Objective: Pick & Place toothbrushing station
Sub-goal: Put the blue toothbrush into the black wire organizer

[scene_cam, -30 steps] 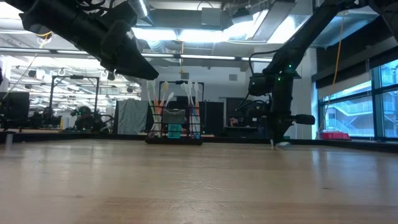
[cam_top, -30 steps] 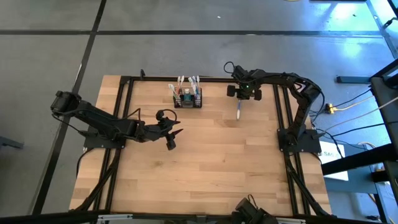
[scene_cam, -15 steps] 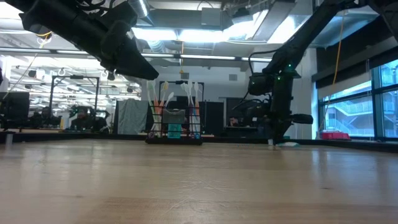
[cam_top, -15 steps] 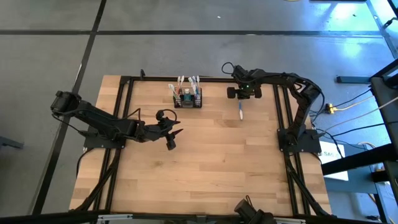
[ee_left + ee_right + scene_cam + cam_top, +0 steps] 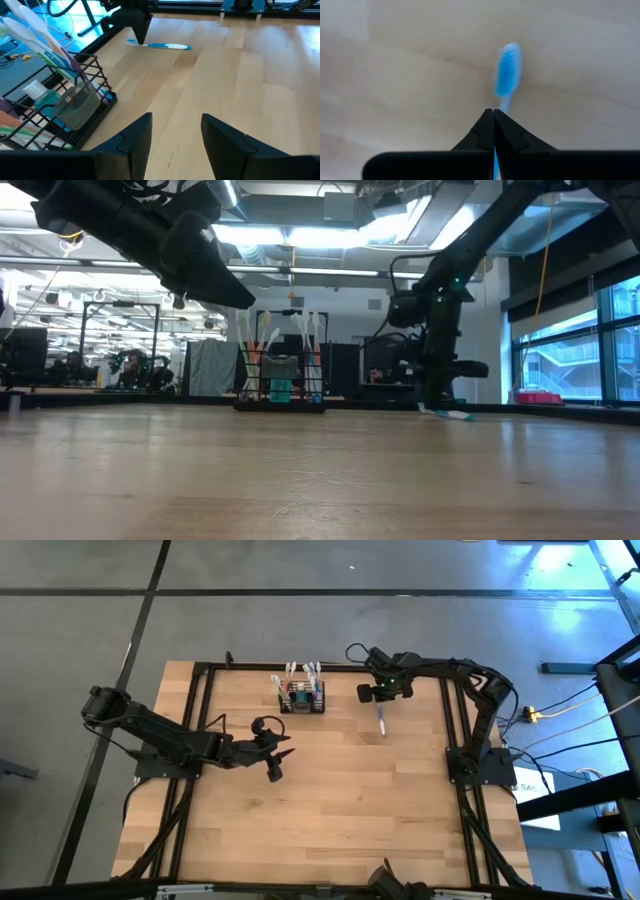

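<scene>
The black wire-mesh basket (image 5: 302, 698) stands on its base at the table's far middle. It holds several toothbrushes and a small teal tube, and it also shows in the left wrist view (image 5: 65, 107) and the low view (image 5: 280, 385). A blue-and-white toothbrush (image 5: 381, 721) lies flat on the table to the right of the basket. My right gripper (image 5: 380, 693) is shut and points down at the brush's head end. My left gripper (image 5: 283, 757) is open and empty above the table, left of centre and nearer than the basket. My right gripper comes from above with its shut fingertips (image 5: 140, 39) at the toothbrush's neck (image 5: 503, 102), just behind the blue head (image 5: 508, 70). The slit between the fingers runs along the brush, and a blue sliver shows in it. The brush lies flat on the table, its handle (image 5: 170, 46) pointing toward the near edge.
A black frame (image 5: 205, 675) runs along the table's left, far and right sides. Bare wood (image 5: 330, 810) fills the middle and the near half of the table.
My right gripper has gone toward the table's left edge, nearer the basket. The toothbrush's head end has gone with it, so the brush has turned a little on the table. My left arm has kept still.
</scene>
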Motion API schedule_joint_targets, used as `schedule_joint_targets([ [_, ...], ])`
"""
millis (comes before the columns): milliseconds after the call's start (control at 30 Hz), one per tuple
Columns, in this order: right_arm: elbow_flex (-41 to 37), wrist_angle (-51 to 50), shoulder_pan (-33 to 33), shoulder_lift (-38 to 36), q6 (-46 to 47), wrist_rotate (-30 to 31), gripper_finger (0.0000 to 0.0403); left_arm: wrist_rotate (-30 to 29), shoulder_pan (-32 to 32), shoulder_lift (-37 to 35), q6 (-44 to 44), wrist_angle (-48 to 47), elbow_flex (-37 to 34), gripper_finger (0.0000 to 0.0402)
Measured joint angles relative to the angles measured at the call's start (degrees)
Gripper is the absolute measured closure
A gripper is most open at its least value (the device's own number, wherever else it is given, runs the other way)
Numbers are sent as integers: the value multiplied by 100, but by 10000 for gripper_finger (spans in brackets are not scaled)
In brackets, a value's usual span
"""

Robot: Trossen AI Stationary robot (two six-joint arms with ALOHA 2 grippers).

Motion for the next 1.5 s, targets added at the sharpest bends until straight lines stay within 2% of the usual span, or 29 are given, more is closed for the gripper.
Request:
schedule_joint_targets([
  [200, 4, -3, 253, -7, -141, -133, 400, 38, 1, 0, 0, 0, 0, 235],
  [333, 11, 40, 247, -18, -148, 119, 400, 36, 0, 0, 0, 1, 0, 235],
  [467, 13, -3, 230, -74, -173, 29, 400, 35, -2, 0, 0, 0, 0, 235],
  [867, 20, 16, 210, -598, -440, 459, 393, 23, -2, 0, 0, 0, 0, 235],
  [1000, 20, 223, 208, -537, -707, 914, 363, 23, -2, 0, 0, 0, 0, 235],
  [1233, 20, 282, 210, -517, -879, 997, 272, 19, 1, 0, 0, 2, 0, 235],
  [1333, 20, 286, 208, -515, -824, 1253, 233, 19, 1, 0, 0, 0, 0, 235],
  [1500, 20, 302, 208, -513, -592, 1452, 196, 21, 1, 0, -2, 0, 0, 235],
])
